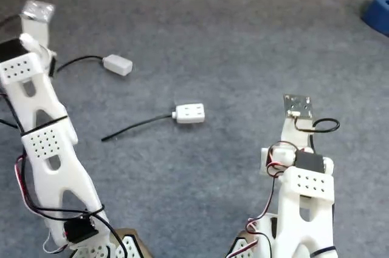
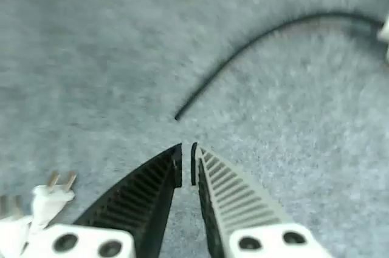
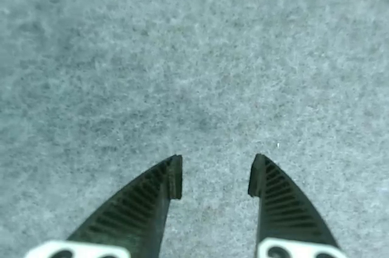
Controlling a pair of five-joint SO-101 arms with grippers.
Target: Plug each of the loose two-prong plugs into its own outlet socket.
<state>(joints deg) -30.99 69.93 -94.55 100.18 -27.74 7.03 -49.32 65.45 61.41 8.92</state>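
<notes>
1. Two-prong plug (image 2: 51,192): white with brass prongs, lying on the grey tabletop (image 1: 243,45) just beside the left tool (image 2: 187,164). Its prongs are bare and in no socket. It lies left of the middle socket.
2. Middle socket (image 1: 190,112): a white block lying flat with its holes in view. Its black cable (image 1: 137,125) trails left toward the left arm (image 1: 42,136) and ends loose on the tabletop.
3. Second socket (image 1: 118,64): left of the middle socket and farther up the tabletop, apart from it. Its second cable (image 1: 79,59) curves away from the middle socket and ends loose near the left tool's tips.
4. Left tool: fingers pressed nearly together with only a thin slit between them, nothing held. A loose cable end (image 2: 177,116) lies just past the tips. It belongs to the second socket.
5. Right tool (image 3: 214,179): fingers spread, nothing between them, bare tabletop beneath. The right arm (image 1: 307,185) stands right of the middle socket, well apart.
6. Blue object (image 1: 378,15): far right of the middle socket, at the tabletop's edge.
</notes>
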